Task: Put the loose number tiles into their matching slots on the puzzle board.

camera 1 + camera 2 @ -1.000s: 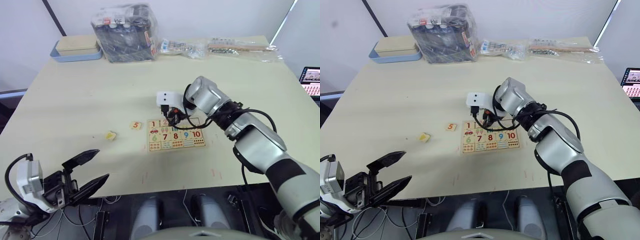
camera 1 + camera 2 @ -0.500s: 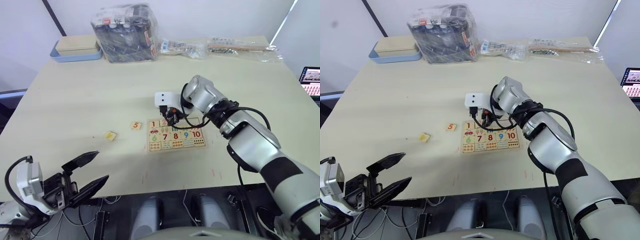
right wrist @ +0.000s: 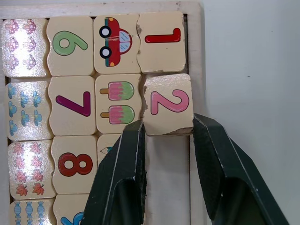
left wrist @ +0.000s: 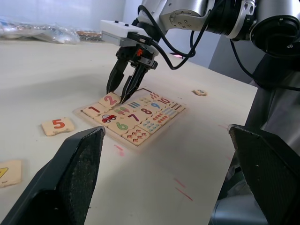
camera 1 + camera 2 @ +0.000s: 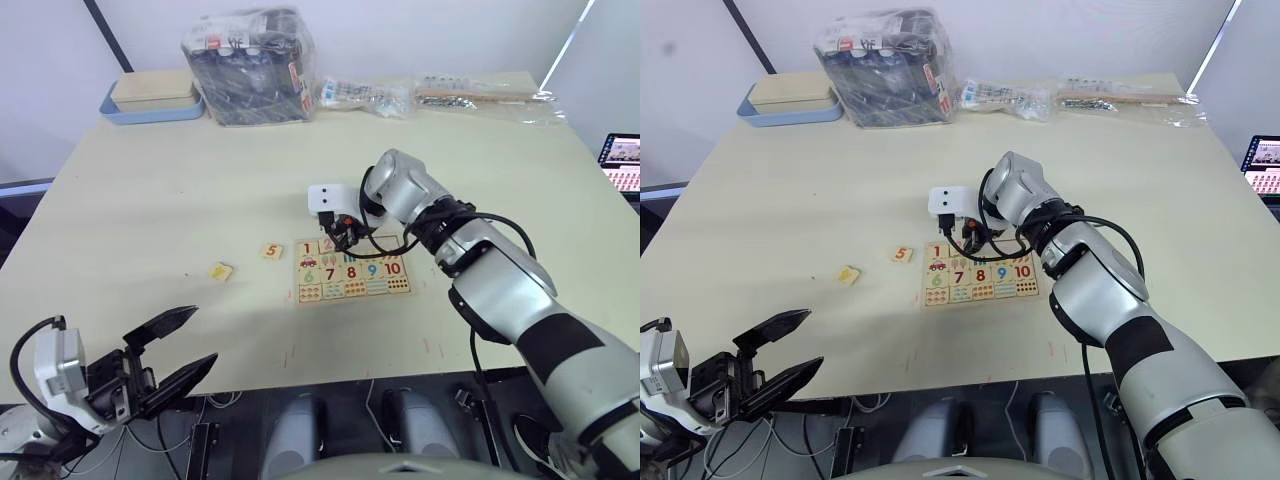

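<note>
Gripping the tile numbered 2 (image 3: 168, 103) by its two sides, the right gripper (image 3: 164, 129) has its black fingers pressed against the tile's edges, holding it at the top row of the puzzle board (image 5: 350, 300). In the right wrist view the tile sits just beside tile 1 (image 3: 161, 42), which is already seated, but it is turned slightly askew and looks not quite settled into its slot. The slot (image 3: 166, 187) between the fingers, next along the row, shows bare wood. Over the last second the right gripper has edged only a touch toward the upper left of the board, which suggests fine alignment rather than travel; the likely next need is squaring the tile and pressing it flat before letting go. Left of the board, in the middle of the left eye view, tile 5 (image 5: 271, 251) lies loose on the table (image 5: 150, 200), and further left lies a tile with a yellow mark (image 5: 220, 271); neither has moved. At the lower left of the frame, the left gripper (image 5: 205, 333) hangs off the table's near edge with fingers spread wide and empty.
</note>
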Motion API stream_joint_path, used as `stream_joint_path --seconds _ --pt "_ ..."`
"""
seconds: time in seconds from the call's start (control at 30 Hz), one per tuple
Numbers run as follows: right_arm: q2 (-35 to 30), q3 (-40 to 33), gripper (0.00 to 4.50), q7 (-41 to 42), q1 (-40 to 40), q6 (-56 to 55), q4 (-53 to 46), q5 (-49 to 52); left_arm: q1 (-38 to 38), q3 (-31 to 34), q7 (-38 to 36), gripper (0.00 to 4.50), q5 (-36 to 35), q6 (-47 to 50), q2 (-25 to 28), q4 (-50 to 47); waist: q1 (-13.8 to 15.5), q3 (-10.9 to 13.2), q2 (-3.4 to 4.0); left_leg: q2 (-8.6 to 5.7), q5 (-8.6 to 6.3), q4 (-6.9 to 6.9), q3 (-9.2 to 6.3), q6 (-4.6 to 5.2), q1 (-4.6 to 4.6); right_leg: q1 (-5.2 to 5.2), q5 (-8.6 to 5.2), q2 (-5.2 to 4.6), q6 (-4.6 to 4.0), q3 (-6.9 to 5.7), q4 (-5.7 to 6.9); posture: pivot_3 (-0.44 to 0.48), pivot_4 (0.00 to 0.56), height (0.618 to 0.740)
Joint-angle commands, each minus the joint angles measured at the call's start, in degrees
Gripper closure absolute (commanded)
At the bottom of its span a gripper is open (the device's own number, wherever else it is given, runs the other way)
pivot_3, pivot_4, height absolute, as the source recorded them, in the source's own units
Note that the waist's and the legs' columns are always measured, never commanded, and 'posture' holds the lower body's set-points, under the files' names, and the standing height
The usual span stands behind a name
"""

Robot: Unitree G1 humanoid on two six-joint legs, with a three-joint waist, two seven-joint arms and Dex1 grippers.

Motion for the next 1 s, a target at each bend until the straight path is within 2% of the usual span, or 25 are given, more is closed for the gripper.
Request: stream_joint_path --seconds 0.03,0.43,0.5,0.53,0.67,0.87,1.0 --pt "0.5 -1.3 3.6 0.9 -1.3 -0.4 -0.6 -0.3 0.6 1.1 -0.2 0.0 -0.4 -1.1 -0.2 -1.8 0.0 0.0 0.0 0.0 0.0 0.0 0.0 0.0 0.0 0.0 0.0 0.0 0.0 0.0 0.0 0.0 0.15 0.74" --pt "0.7 -1.9 3.6 1.3 -1.0 -0.7 -0.2 -0.9 0.6 0.8 0.4 0.0 -0.5 -1.3 -0.5 -1.9 0.0 0.0 0.0 -0.01 -0.01 -0.03 -0.01 -0.01 0.0 -0.01 0.0 -0.05 0.0 -0.01 0.0 0.0 0.15 0.74" --pt "0.7 -2.0 2.56 1.4 -0.9 -0.8 -0.3 -0.9 0.8 0.9 0.3 0.0 -0.5 -1.3 -0.6 -1.9 0.0 0.0 0.0 -0.02 -0.01 -0.03 -0.01 -0.01 0.0 -0.01 0.0 -0.06 0.0 -0.01 0.0 0.0 0.15 0.74" --pt "0.7 -2.2 2.23 1.4 -0.9 -0.9 -0.4 -0.9 0.8 0.9 0.3 0.0 -0.5 -1.3 -0.6 -2.0 0.0 0.0 0.0 -0.02 -0.01 -0.03 -0.01 -0.01 0.0 -0.01 0.0 -0.07 0.0 -0.01 0.0 0.0 0.15 0.74" --pt "0.4 -3.2 0.13 1.6 -1.1 -1.1 -1.3 -0.2 1.2 1.1 0.2 0.0 -0.6 -1.3 -0.7 -2.2 0.0 0.0 0.01 -0.03 -0.01 -0.03 -0.01 -0.01 0.0 -0.02 0.0 -0.09 0.0 -0.01 0.0 0.0 0.15 0.74" --pt "-1.9 -8.0 0.13 5.8 0.8 -0.2 -8.0 5.0 1.6 1.3 0.3 0.0 -0.7 -1.4 -0.9 -2.3 0.1 0.0 0.0 -0.06 -0.01 -0.04 -0.04 -0.01 -0.02 -0.01 0.0 -0.15 0.0 -0.05 0.0 0.0 0.15 0.74" --pt "-2.9 -12.7 0.13 1.0 4.5 -0.2 -9.1 7.8 1.8 1.4 0.6 0.0 -0.6 -1.6 -1.2 -2.5 0.0 0.0 -0.03 -0.12 -0.02 -0.05 -0.12 0.0 -0.02 0.01 0.0 -0.24 0.0 -0.13 0.0 0.0 0.15 0.74"
